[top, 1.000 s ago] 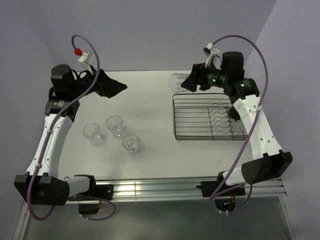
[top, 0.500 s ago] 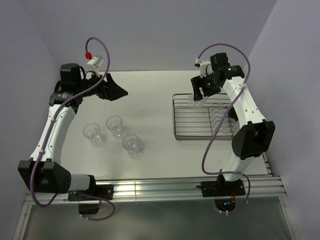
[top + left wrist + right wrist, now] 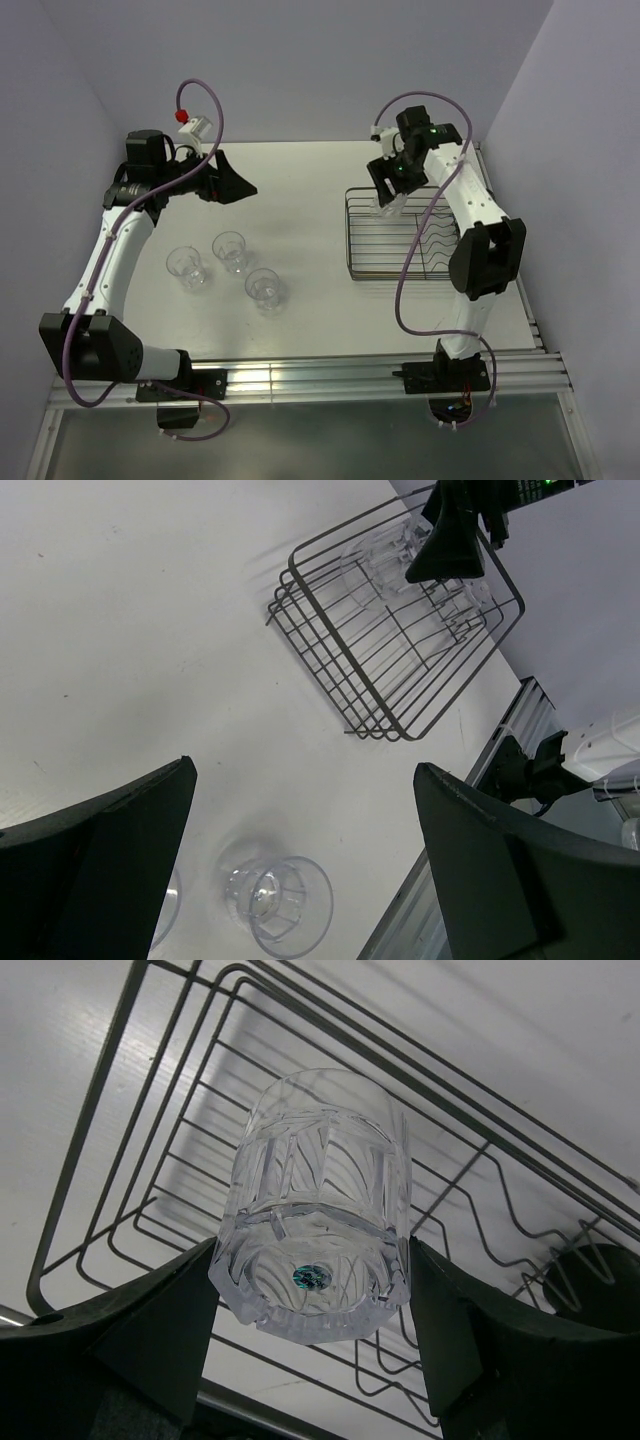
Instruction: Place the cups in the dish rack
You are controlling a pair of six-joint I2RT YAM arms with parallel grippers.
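Tumbler held over the rack
Right gripper (image 3: 312, 1260) clamps a clear tumbler (image 3: 320, 1210), mouth down, above the dish rack (image 3: 385, 655) (a dark shape (image 3: 590, 1278) inside, cropped, unclear); left gripper (image 3: 305, 768) spread wide; three tumblers (image 3: 231, 250) stand on the worktop (image 3: 300, 190).

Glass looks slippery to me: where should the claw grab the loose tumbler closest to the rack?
Likely across its side walls, coming straight down from above. The tumbler stands upright, mouth up, with room all around it, so a grip can close on two opposite sides.
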